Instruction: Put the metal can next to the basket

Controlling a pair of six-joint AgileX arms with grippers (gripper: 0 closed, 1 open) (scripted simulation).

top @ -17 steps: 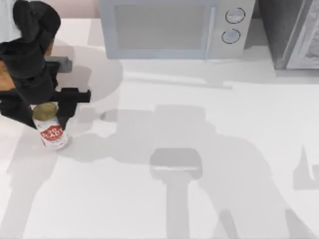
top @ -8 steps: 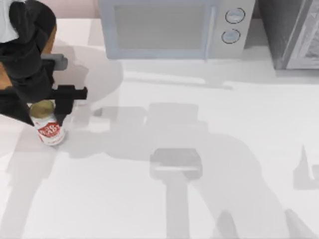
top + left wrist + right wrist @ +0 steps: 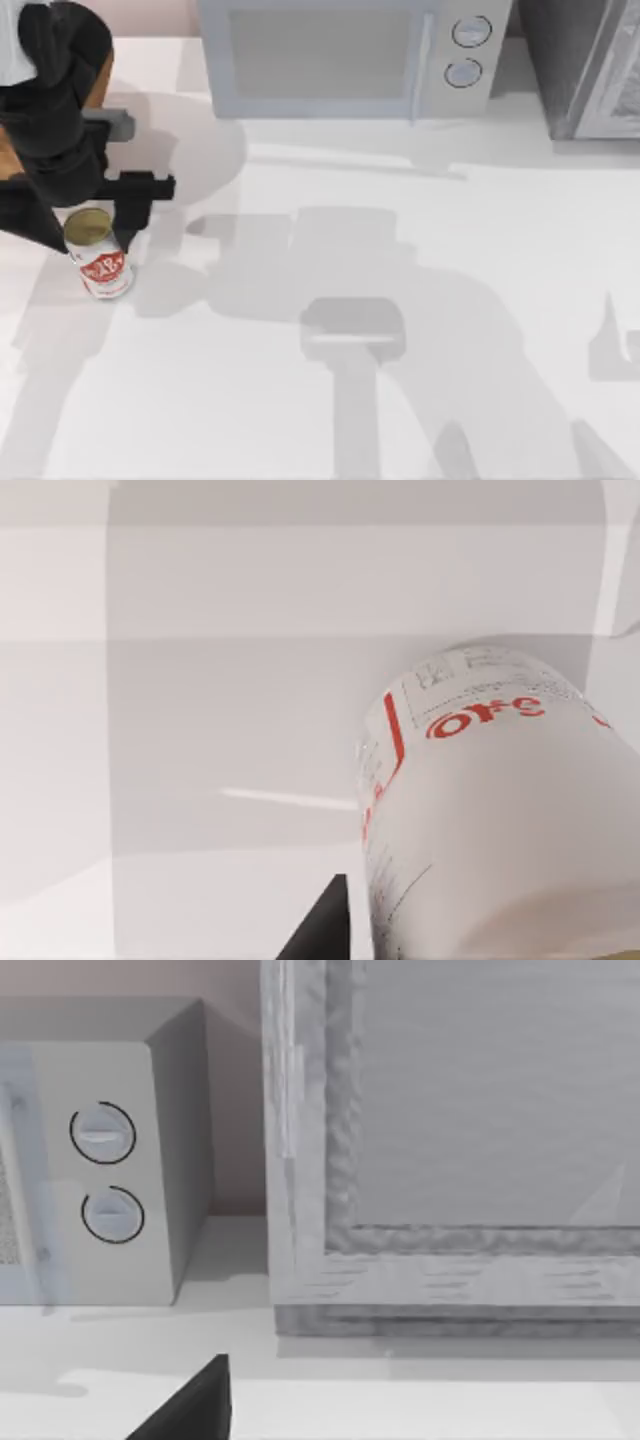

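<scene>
Change since earlier: can and left hand sit slightly higher in the top view than a second ago, and little shifted from half a second ago.
Metal can (image 3: 98, 255): small upright cylinder, white label with red lettering, dull gold round top; stands on the surface far to the microwave's lower left, at the top view's left side.
Can, left wrist view (image 3: 500, 810): smooth curved white wall with red print, close to the camera.
Left hand (image 3: 85, 215): black, over the can's top, one dark finger (image 3: 132, 205) just beside the can's right side; whether it grips the can or how far apart the fingers stand cannot be told.
Basket (image 3: 6, 150): orange-brown slivers at the top view's left edge, mostly hidden behind the left arm, just above the can.
Microwave (image 3: 345, 55): boxy, pale grey, glass door, two round dials; at the back of the surface.
Surface (image 3: 400, 250): flat, white, shadow-streaked.
Right wrist view: microwave's dials (image 3: 102, 1132) beside a grey framed panel (image 3: 480, 1110).
</scene>
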